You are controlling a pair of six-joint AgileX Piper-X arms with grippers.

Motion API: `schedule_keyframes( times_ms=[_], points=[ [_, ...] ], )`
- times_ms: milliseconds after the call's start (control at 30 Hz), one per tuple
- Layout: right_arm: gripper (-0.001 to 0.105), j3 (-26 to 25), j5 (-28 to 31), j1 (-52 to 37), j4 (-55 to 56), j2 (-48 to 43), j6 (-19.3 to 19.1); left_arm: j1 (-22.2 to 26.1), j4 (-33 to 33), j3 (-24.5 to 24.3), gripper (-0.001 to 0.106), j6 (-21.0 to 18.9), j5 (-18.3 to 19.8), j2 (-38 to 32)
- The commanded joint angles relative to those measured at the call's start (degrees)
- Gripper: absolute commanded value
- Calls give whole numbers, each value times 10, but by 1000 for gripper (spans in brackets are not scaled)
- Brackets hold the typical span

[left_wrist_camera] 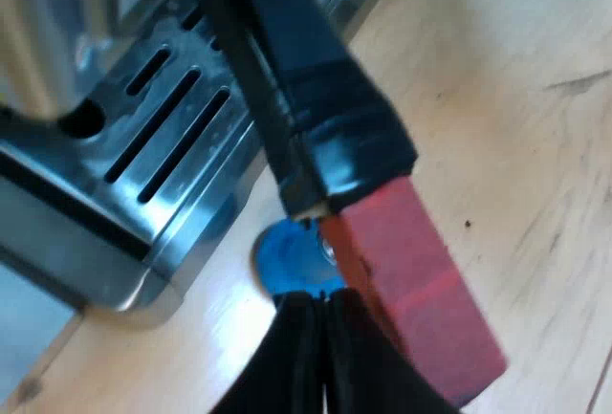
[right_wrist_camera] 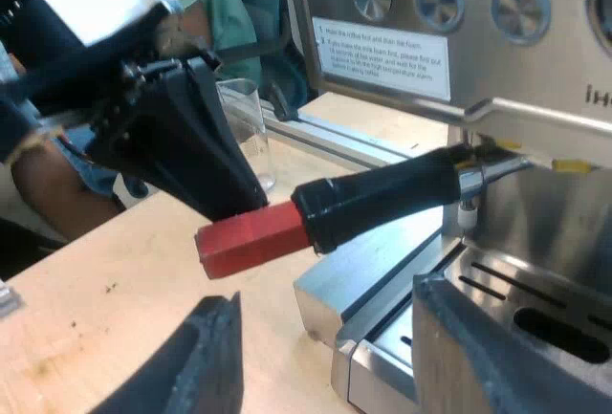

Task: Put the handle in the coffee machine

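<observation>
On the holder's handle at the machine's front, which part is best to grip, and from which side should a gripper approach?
Probably the red end of the handle. It is a block with flat faces to clamp, and it juts free, away from the machine. Come from the open side facing away from the machine, since the metal end sits tight under its front.

Seemingly a lab or demo room: an espresso machine (right_wrist_camera: 535, 41) on a pale wood surface (right_wrist_camera: 115, 280), a person (right_wrist_camera: 206, 3) seated alongside.
</observation>
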Motion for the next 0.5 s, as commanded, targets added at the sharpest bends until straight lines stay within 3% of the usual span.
schedule_keyframes(
  times_ms=[33, 200, 333, 500],
  points=[
    [44, -1, -6, 0, 13, -16, -3, -9, 2, 1, 0, -11, -11, -4],
    [44, -1, -6, 0, 17, -18, -3, -53, 6, 2, 0, -21, -16, -4],
    [44, -1, -7, 0, 20, -18, -3, -91, -5, 2, 0, -43, -44, -4],
    [44, -1, -43, 0, 20, -18, -3, -119, -7, 2, 0, -67, -52, -4]
  ],
)
